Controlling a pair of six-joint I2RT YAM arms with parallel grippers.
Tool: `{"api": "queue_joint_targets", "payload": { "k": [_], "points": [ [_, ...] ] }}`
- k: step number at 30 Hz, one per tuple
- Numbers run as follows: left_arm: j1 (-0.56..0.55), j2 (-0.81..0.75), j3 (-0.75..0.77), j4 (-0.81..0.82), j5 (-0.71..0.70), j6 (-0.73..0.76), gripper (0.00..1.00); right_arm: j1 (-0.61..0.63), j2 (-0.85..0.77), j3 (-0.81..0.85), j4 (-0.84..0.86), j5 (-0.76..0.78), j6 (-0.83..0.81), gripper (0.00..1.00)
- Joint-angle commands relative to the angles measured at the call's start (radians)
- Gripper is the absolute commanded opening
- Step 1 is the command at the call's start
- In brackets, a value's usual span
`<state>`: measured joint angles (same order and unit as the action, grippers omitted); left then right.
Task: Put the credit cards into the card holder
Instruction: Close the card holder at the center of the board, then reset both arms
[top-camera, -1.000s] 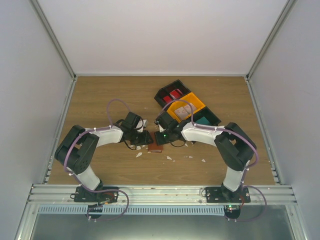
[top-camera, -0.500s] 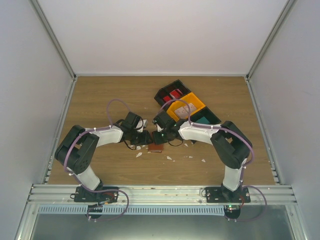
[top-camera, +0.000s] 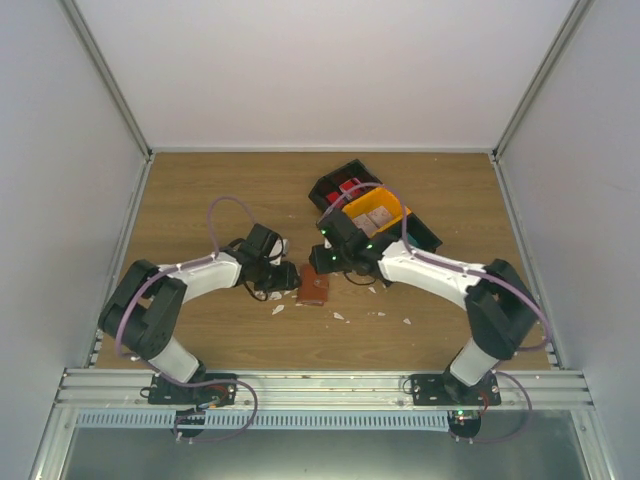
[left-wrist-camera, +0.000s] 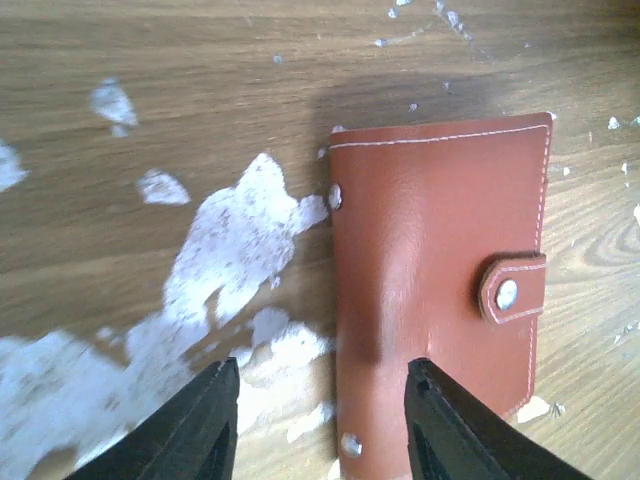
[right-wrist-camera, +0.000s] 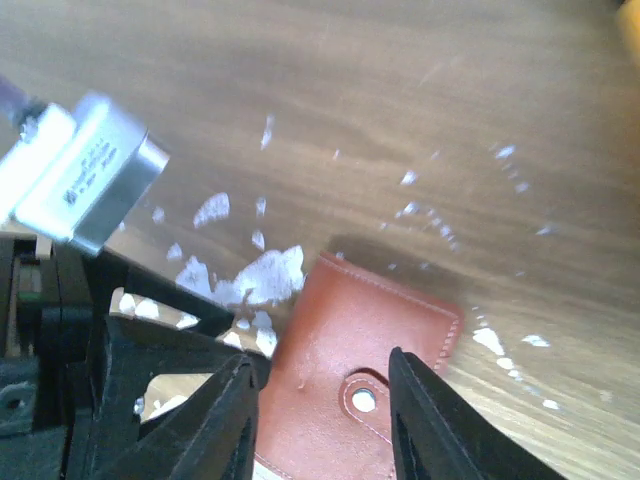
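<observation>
The card holder (top-camera: 314, 288) is a reddish-brown leather wallet lying flat on the table, folded with its snap tab (left-wrist-camera: 512, 290) fastened. My left gripper (top-camera: 289, 276) hangs open just left of it. In the left wrist view the left gripper (left-wrist-camera: 320, 368) straddles the card holder's (left-wrist-camera: 430, 240) left edge without touching it. My right gripper (top-camera: 326, 262) is open just behind the holder, and in the right wrist view the gripper (right-wrist-camera: 320, 358) hovers over the card holder (right-wrist-camera: 345, 330). Red credit cards (top-camera: 343, 187) and whitish ones (top-camera: 374, 217) lie in the bin tray.
The black-and-orange bin tray (top-camera: 400, 207) stands behind the right arm, which covers part of it. White patches where the surface has chipped off are scattered on the wood around the holder. Grey walls close in the table on three sides.
Both grippers have opened. The right gripper has lifted back toward the bin tray, and its arm has stretched out. The card holder now lies free and flat on the table.
</observation>
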<state>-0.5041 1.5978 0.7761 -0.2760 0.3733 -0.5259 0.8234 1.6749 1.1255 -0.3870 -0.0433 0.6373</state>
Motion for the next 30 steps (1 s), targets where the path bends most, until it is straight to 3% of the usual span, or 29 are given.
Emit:
{"api": "queue_joint_targets", "payload": {
  "k": [1, 4, 6, 10, 13, 22, 30],
  "points": [
    [0.0, -0.148, 0.037, -0.106, -0.109, -0.004, 0.5, -0.008, -0.139, -0.006, -0.065, 0.208, 0.019, 0.42],
    [0.001, -0.285, 0.041, -0.128, -0.14, -0.012, 0.56, -0.009, -0.25, -0.034, -0.117, 0.323, 0.005, 0.51],
    [0.001, -0.398, 0.053, -0.159, -0.173, -0.021, 0.64, -0.01, -0.336, -0.051, -0.149, 0.377, -0.027, 0.62],
    [-0.001, -0.63, 0.094, -0.181, -0.228, 0.015, 0.98, -0.009, -0.486, -0.065, -0.232, 0.477, -0.062, 0.85],
    [-0.001, -0.782, 0.116, -0.175, -0.277, 0.043, 0.99, -0.009, -0.604, -0.063, -0.282, 0.543, -0.075, 0.99],
    [-0.001, -1.082, 0.166, -0.194, -0.453, 0.159, 0.99, -0.009, -0.873, -0.063, -0.375, 0.717, -0.132, 1.0],
    [-0.001, -1.184, 0.191, -0.224, -0.566, 0.211, 0.99, -0.01, -1.072, -0.078, -0.378, 0.828, -0.122, 1.0]
  ]
}}
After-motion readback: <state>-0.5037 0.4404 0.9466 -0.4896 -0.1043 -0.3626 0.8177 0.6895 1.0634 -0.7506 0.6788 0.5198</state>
